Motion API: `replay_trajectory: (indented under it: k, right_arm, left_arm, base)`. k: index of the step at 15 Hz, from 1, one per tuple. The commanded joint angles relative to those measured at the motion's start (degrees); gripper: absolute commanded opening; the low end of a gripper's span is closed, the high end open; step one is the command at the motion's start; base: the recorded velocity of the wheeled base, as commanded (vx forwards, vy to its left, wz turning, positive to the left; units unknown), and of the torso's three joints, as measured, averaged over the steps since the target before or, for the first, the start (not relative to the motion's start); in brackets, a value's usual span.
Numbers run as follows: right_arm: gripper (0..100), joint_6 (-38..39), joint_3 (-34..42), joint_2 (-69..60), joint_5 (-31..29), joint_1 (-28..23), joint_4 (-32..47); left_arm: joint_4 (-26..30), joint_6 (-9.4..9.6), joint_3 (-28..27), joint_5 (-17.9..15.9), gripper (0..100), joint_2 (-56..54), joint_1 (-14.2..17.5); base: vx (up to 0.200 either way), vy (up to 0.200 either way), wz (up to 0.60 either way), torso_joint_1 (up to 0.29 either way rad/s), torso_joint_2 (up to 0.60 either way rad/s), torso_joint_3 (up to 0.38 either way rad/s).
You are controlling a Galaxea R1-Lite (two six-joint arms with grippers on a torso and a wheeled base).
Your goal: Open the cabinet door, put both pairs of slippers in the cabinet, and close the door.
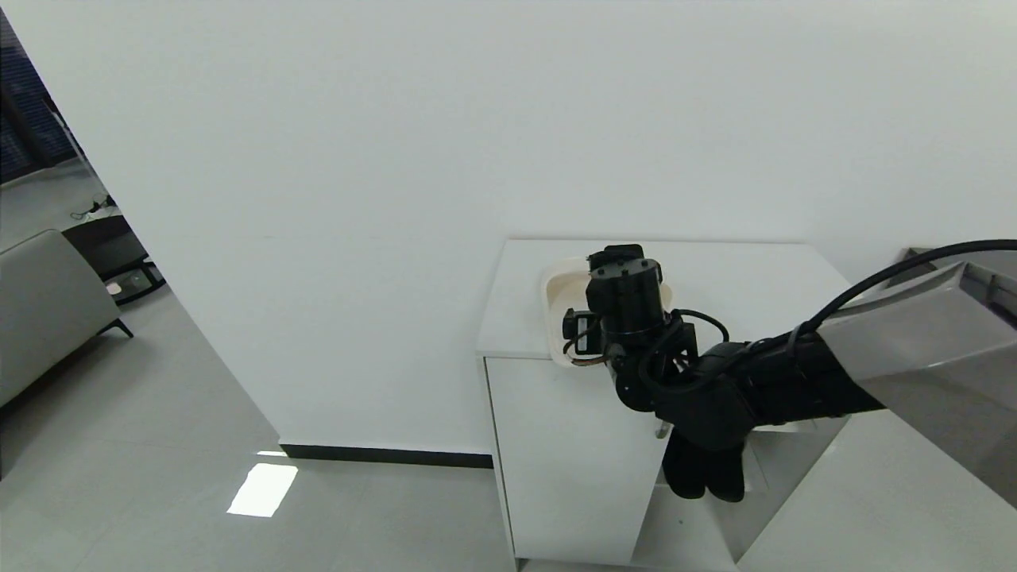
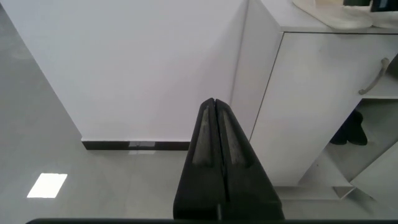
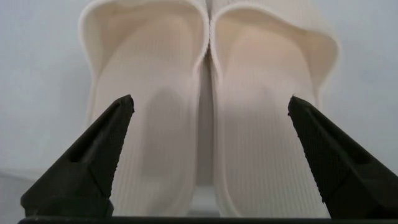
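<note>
The right gripper (image 3: 209,102) has its fingers (image 3: 99,155) spread wide, gripping nothing. Two cream slippers (image 3: 149,118) lie side by side between and just beyond them, atop the cabinet (image 1: 739,278). The left gripper (image 2: 214,106) is clenched on nothing. Well beyond its tips, dark slippers (image 2: 350,129) sit inside the cabinet, number unclear.

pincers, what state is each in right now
left pincer: shut, holding nothing
right pincer: open, fingers on either side of the cream slippers, not gripping them

Centre right, the right gripper (image 1: 624,258) is hanging over the cream slippers (image 1: 558,306) atop the white cabinet (image 1: 739,278) — its door (image 1: 858,492) is standing open below.
</note>
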Motion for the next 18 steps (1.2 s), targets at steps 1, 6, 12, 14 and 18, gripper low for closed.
replay_trajectory:
  k: [1,6,12,14,18]
  right_arm:
    - [100,-0.16,-1.79,2.24,0.48,-1.07,0.03]
    - [100,-2.35,-12.16,8.74,0.39,-4.67,0.21]
    - [0,-3.06,-19.54,13.05,0.56,-6.17,1.44]
    - [0,-3.06,-19.8,12.96,0.56,-6.17,1.53]
    - [0,-2.27,-16.73,7.25,3.38,-5.9,1.26]
  left_arm:
    - [-0.01,-0.04,0.0,0.0,0,0.07,-0.02]
    - [-0.01,-0.04,0.0,0.0,0,0.07,-0.02]
    - [-0.01,-0.13,0.0,0.0,0,0.07,-0.02]
    - [-0.01,-0.13,0.0,0.0,0,0.07,-0.02]
    - [-0.01,-0.22,0.0,0.0,0,0.07,-0.11]
  base:
    - [0.0,0.0,0.0,0.0,0.0,0.0]
    - [0.0,0.0,0.0,0.0,0.0,0.0]
    - [0.0,0.0,0.0,0.0,0.0,0.0]
    - [0.0,0.0,0.0,0.0,0.0,0.0]
    - [0.0,0.0,0.0,0.0,0.0,0.0]
